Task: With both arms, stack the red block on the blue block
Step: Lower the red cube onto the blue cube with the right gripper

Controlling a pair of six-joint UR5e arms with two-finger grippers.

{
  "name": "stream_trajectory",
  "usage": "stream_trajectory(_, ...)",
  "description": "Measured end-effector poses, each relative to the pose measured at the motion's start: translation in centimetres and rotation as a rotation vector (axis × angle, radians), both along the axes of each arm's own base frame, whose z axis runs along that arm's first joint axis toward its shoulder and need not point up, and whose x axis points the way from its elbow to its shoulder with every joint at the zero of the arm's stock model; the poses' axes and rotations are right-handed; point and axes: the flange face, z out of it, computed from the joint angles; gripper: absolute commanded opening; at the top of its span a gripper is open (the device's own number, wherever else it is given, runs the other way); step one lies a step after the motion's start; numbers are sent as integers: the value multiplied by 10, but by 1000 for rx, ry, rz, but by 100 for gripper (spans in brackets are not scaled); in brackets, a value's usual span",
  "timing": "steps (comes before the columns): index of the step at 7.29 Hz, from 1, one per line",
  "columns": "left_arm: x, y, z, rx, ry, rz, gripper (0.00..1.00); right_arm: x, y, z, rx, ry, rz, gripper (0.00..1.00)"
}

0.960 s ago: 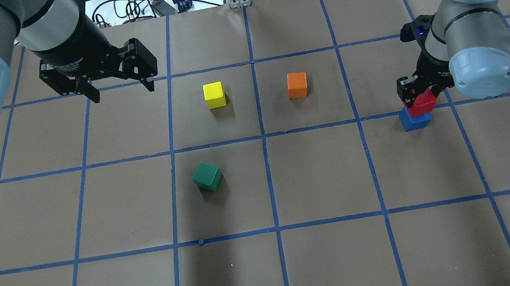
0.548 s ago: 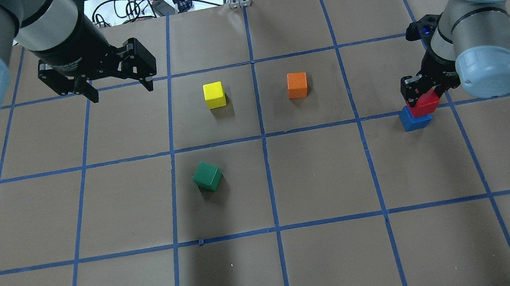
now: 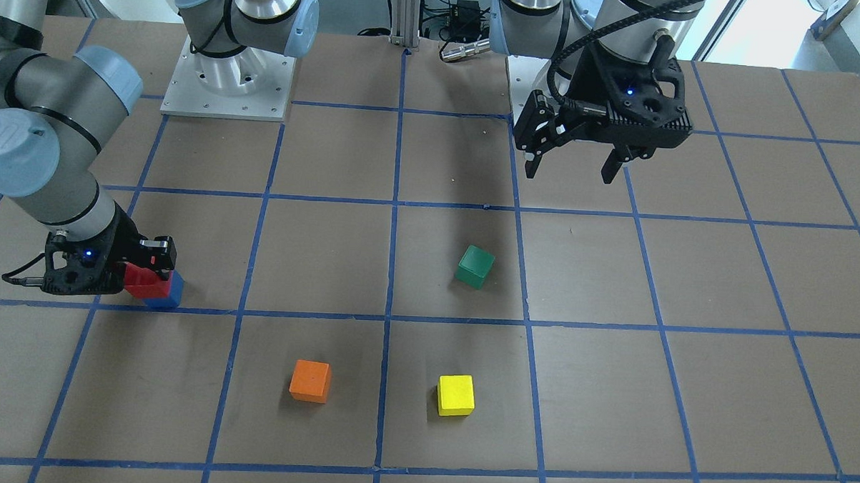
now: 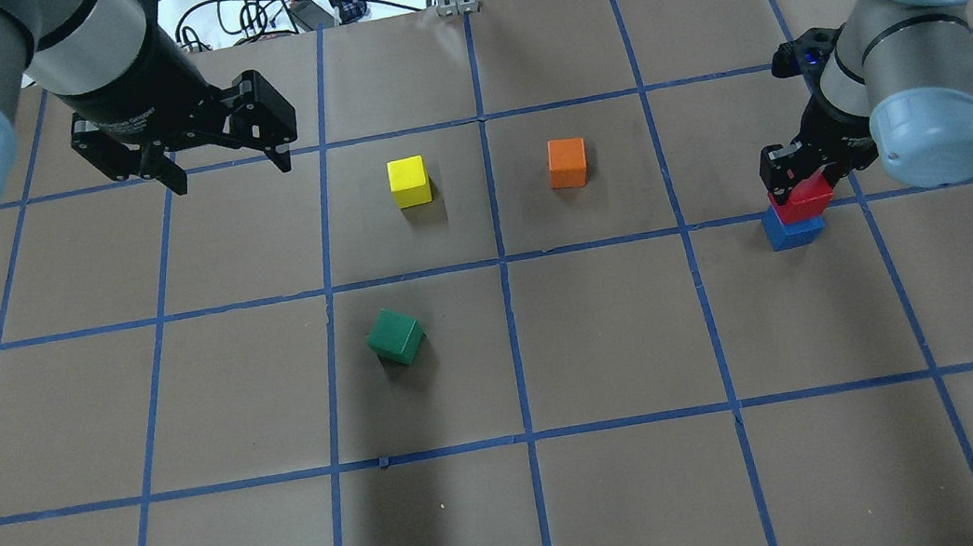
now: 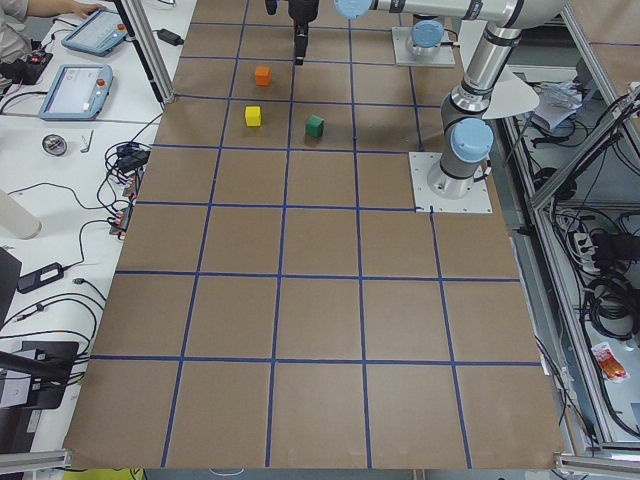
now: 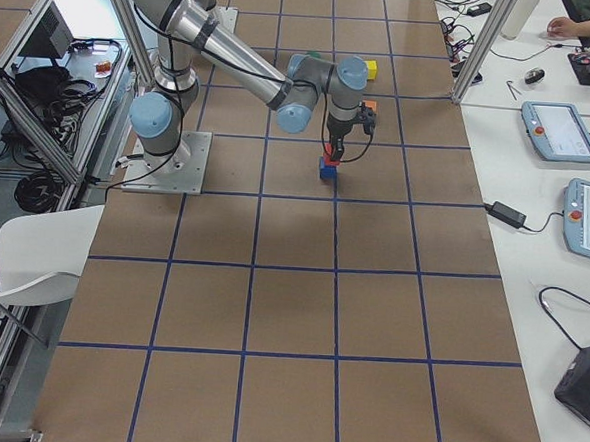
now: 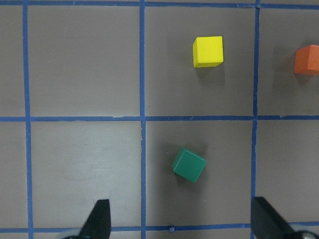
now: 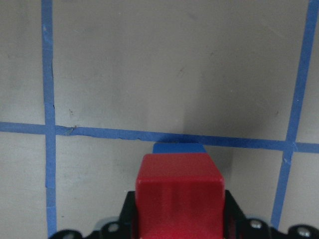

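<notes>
The red block [image 4: 806, 198] is held just above the blue block [image 4: 793, 229] at the table's right side, a little offset from it. My right gripper [image 4: 798, 177] is shut on the red block from above. The right wrist view shows the red block [image 8: 179, 194] between the fingers, with a strip of the blue block [image 8: 178, 148] beyond it. The front view shows the same, red [image 3: 145, 280] above blue [image 3: 169, 294]. My left gripper [image 4: 231, 175] is open and empty, hovering above the far left of the table; it also shows in the front view [image 3: 570, 173].
A green cube [image 4: 396, 336] lies turned at mid-table. A yellow cube [image 4: 409, 181] and an orange cube [image 4: 567, 162] stand behind it. The brown table has blue tape grid lines. Cables lie past the far edge [image 4: 274, 14].
My right arm has barely moved and the red block is still just above the blue block. The left gripper has barely moved.
</notes>
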Motion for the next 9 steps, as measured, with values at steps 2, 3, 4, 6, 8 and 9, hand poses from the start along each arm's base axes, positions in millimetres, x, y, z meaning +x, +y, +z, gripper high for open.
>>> stream_trajectory(2,0,0,0,0,1,-1,100,-1,2,-2,7,6,0,0)
stream_trajectory(3,0,0,-1,1,1,-1,100,-2,3,-3,10,7,-2,0)
stream_trajectory(4,0,0,-1,2,1,-1,100,-2,4,-3,13,9,-3,4)
stream_trajectory(6,0,1,-2,4,1,-1,100,-2,5,-5,16,8,-3,71)
stream_trajectory(8,0,0,-2,4,2,-1,100,-2,5,-6,15,8,-4,100)
stream_trajectory(9,0,0,-2,4,2,-1,100,-2,5,-6,14,9,-4,100)
